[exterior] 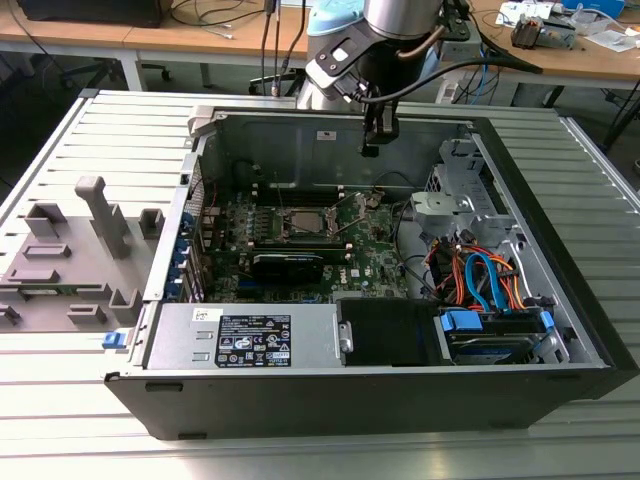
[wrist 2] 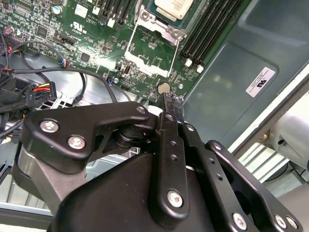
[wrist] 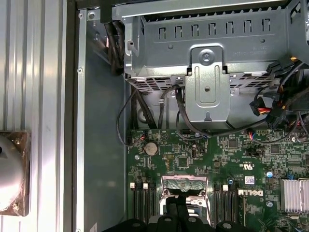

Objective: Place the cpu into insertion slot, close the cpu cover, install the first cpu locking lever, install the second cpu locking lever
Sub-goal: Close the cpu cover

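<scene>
exterior view high over the open case (exterior: 300, 400), both wrist views close above its green board (wrist: 193, 159)

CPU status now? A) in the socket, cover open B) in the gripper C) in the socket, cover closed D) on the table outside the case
A: in the second wrist view the cpu lies in the insertion slot, with the cpu cover swung open beside it.
</scene>
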You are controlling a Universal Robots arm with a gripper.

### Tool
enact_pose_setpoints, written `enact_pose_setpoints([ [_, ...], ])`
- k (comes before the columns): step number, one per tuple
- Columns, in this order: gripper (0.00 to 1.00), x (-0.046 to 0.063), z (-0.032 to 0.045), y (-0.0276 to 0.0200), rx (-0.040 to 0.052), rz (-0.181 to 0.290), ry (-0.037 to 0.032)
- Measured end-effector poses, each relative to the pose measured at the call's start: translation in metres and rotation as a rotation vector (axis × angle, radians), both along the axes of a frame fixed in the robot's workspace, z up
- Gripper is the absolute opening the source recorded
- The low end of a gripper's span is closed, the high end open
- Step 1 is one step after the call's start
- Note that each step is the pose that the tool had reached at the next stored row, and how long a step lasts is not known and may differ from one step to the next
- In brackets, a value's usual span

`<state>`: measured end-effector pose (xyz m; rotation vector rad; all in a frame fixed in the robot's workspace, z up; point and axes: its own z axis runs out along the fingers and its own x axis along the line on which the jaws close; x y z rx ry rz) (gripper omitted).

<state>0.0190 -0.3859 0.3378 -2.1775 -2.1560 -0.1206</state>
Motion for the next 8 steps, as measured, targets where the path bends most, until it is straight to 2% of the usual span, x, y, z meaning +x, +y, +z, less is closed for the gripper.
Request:
enact_pose_setpoints([
  [8, 0.11, 0.0013, -0.0001, 0.0000, 0.0000, 0.000, 0.0000],
])
